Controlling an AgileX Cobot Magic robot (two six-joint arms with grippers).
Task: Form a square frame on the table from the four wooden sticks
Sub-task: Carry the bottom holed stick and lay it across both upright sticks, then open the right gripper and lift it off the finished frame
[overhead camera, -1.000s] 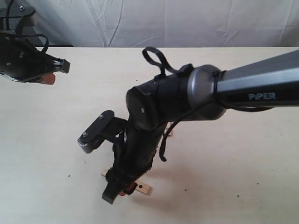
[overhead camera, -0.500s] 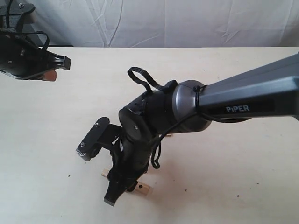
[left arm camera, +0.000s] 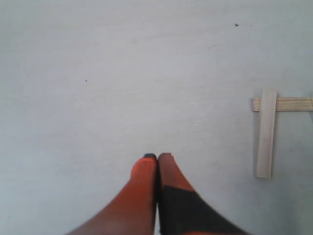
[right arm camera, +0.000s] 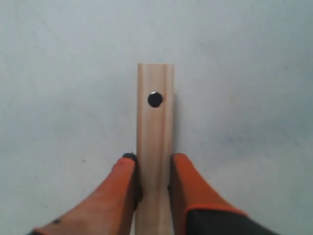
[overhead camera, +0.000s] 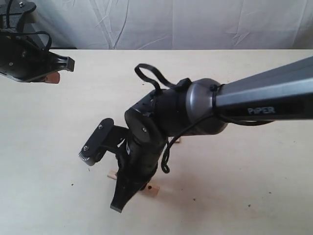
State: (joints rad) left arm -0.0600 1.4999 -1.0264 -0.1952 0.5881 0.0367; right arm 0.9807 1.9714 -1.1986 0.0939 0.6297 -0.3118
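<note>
Grip check: I saw the right gripper (right arm camera: 152, 159) clamped on a holed stick (right arm camera: 155, 112), one finger (right arm camera: 122, 186) against each long side, the stick held just above the table (overhead camera: 254, 166) toward its near edge. The left gripper (left arm camera: 157, 157) was clenched, empty, above the far left corner. Two more sticks (left arm camera: 266, 142) overlapped at one end, forming a corner.

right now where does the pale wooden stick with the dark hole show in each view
Exterior view: the pale flat wooden stick with a dark hole shows low, left of centre.
Left wrist view: not in it.
Right wrist view: centre, between the right hand's orange fingers.
Shared landmark: the cream table.
</note>
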